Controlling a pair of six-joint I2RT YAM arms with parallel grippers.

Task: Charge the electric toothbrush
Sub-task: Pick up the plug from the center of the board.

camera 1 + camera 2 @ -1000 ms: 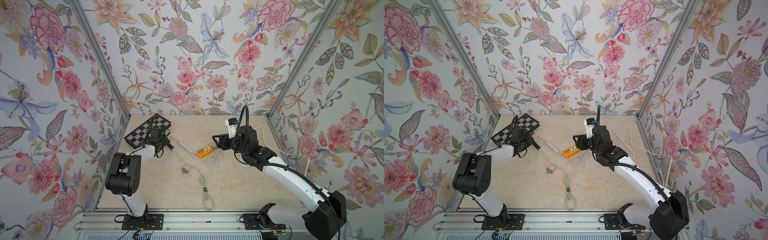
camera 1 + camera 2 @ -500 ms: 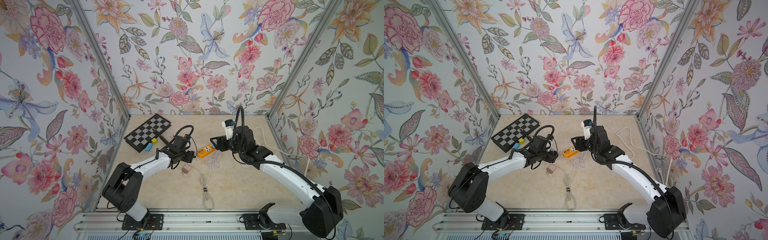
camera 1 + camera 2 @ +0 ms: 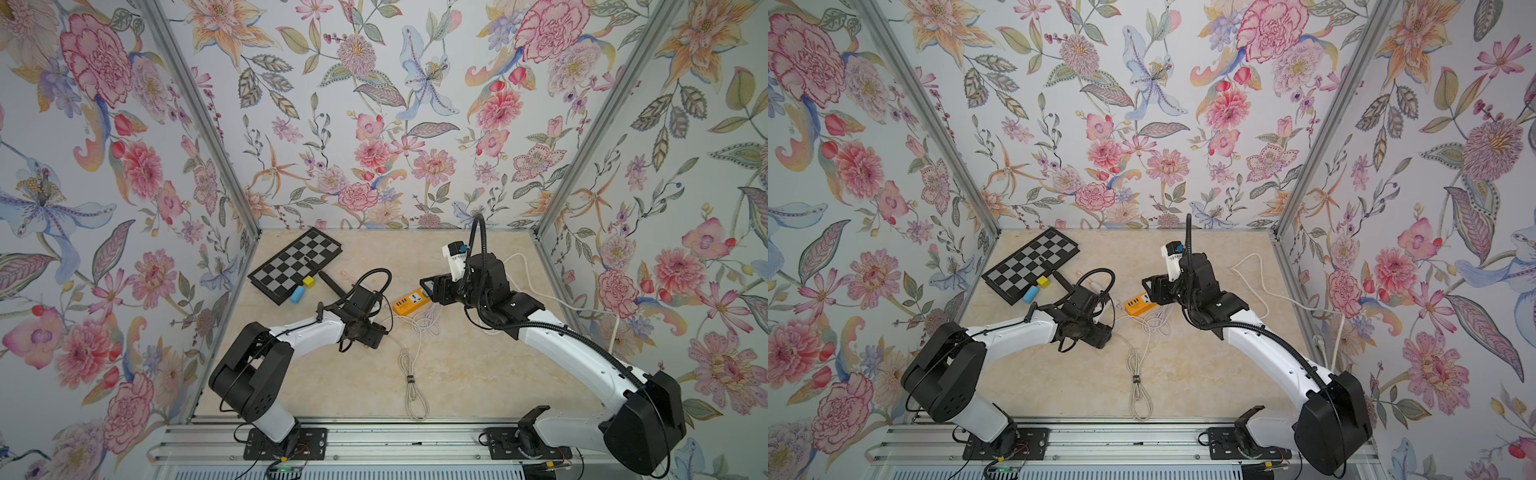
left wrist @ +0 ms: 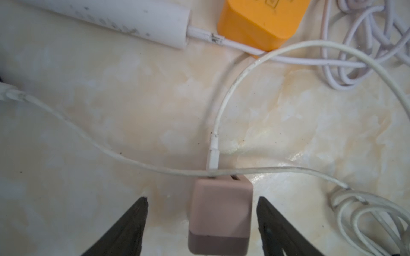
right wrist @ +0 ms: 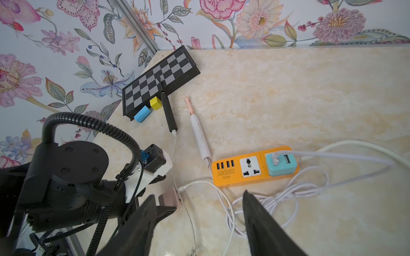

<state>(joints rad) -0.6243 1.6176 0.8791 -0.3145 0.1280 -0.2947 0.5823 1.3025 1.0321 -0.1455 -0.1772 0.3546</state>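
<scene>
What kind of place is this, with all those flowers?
Probably a robot test booth, not a real room: floral wallpaper panels between metal posts, a left arm and right arm bolted to a rail, and household props like a power strip on the tabletop.

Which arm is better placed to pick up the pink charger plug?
Left. The left gripper, open, straddles the pink charger plug; the right gripper hangs open by the orange power strip, farther away.

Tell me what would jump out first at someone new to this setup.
The loud floral wallpaper on all three walls hits first. Mid-table, an orange power strip lies among white cables, with a white toothbrush beside it. The left gripper stands open around a small pink charger plug.
</scene>
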